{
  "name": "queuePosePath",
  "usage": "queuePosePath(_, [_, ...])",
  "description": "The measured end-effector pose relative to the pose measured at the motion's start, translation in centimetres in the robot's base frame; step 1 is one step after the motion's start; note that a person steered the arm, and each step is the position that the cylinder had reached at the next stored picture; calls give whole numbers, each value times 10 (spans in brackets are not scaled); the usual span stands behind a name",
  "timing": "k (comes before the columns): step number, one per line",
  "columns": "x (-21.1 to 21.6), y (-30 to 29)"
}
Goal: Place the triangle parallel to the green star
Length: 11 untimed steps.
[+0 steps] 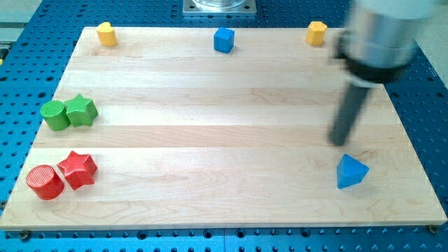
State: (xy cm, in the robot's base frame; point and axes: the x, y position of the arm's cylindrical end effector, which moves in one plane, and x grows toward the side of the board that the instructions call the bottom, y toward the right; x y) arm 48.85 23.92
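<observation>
Blue triangle (pixel 351 172) sits just below my tip (pixel 339 143), far from the green star (pixel 82 110). You see no pincer, only a rod. Push off-centre and the triangle may spin away.

Green cylinder (pixel 54 115), red cylinder (pixel 45 182), red star (pixel 78 170), blue cube (pixel 223 40).

Arm enters frame from 1 o'clock corner, upper part blurred. Wide silver-grey cylindrical housing (pixel 381 31) uppermost, cut off by frame top edge. Black collar (pixel 371 70) directly beneath housing. Straight dark rod (pixel 350 112) descends from collar, leaning slightly toward 7 o'clock. My tip (pixel 339 143) at rod's lower end, at table-top level, in right half of frame, at about 3 o'clock from frame centre. No gripper fitted.
</observation>
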Motion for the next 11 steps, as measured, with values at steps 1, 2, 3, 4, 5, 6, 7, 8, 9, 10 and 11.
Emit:
queuePosePath(1, [90,28])
queuePosePath(2, [87,-80])
queuePosePath(3, [9,-104])
queuePosePath(4, [-18,-100])
queuePosePath(5, [42,-121])
queuePosePath(6, [87,-64])
queuePosePath(7, [15,-28])
queuePosePath(8, [-31,-155])
queuePosePath(9, [-10,-67])
queuePosePath(10, [76,-103])
queuePosePath(11, [62,-161])
